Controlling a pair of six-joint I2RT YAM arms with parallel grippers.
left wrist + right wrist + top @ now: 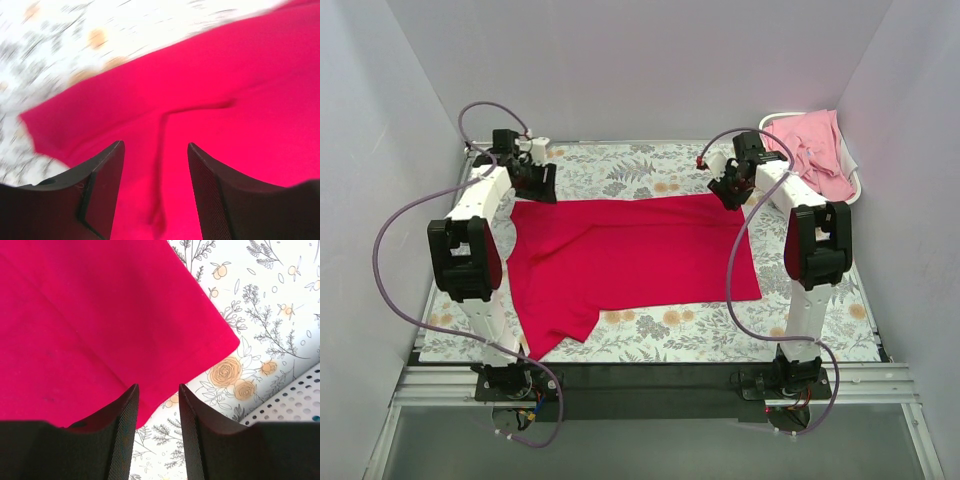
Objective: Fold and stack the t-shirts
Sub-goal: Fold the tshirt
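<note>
Above far corners of red t-shirt [630,260]: left gripper [155,145] fingers wide, right gripper [157,386] narrow, both empty. Risk: a pinch missing the hem, fold skews.

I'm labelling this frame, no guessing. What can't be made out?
Top view: how many pink t-shirts fill the basket; they lie bunched.
Top view: whether left pincer or right pincer touches the red t-shirt; wrists hide the tips.
Left wrist view: tablecloth pattern, motion-blurred.
</note>
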